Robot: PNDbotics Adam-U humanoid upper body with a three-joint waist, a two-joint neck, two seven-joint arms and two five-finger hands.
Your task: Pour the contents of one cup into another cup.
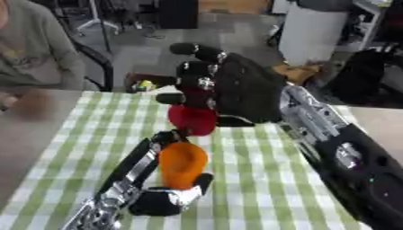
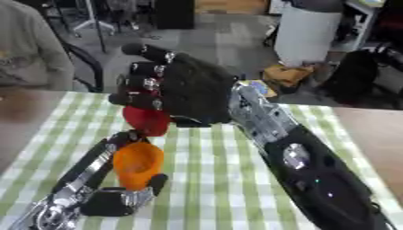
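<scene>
Left eye view shows the table [image 1: 260, 179] first — its top covered by a green-and-white checked cloth [image 1: 252, 202] that fills the lower half of the picture, with bare brown wood showing at the left and right edges. Across the right side runs the robot's right arm, black with silver joints, coming in from the lower right corner and ending in the right hand [image 1: 236, 87] above the middle of the cloth. That hand is seen from the back, fingers curled round a red cup [image 1: 193, 119] and holding it raised and tipped, just above the other cup. From the lower left corner the left arm reaches up to the left hand [image 1: 161, 200], whose fingers and thumb are wrapped round an orange cup [image 1: 182, 164] — this one is well above the cloth, its open mouth facing up towards the red cup. The two cups are very close; whether their rims touch I cannot tell, nor what either holds.
</scene>
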